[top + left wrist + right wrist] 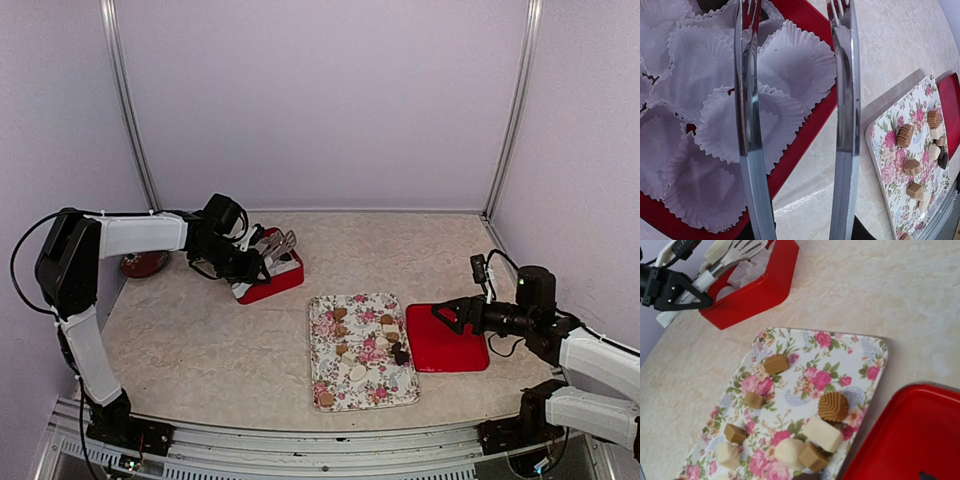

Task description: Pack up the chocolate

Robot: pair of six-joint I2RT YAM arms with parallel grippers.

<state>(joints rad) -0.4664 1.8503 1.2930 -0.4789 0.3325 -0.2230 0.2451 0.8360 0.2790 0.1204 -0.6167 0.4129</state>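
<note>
Several chocolate pieces (358, 350), tan, cream and one dark, lie on the floral tray (330, 385); they also show in the right wrist view (833, 406) and the left wrist view (905, 135). My left gripper (243, 264) is shut on metal tongs (747, 125), whose two arms stand apart with nothing between them, over the white paper cups (790, 65) of the red box (283, 281). My right gripper (452, 314) hangs open above the red lid (450, 350), right of the tray; its fingers are out of its own wrist view.
A dark red round dish (145, 264) sits at the far left behind the left arm. The red lid (910, 440) lies flat against the tray's right side. Walls close in the table at the back and on both sides.
</note>
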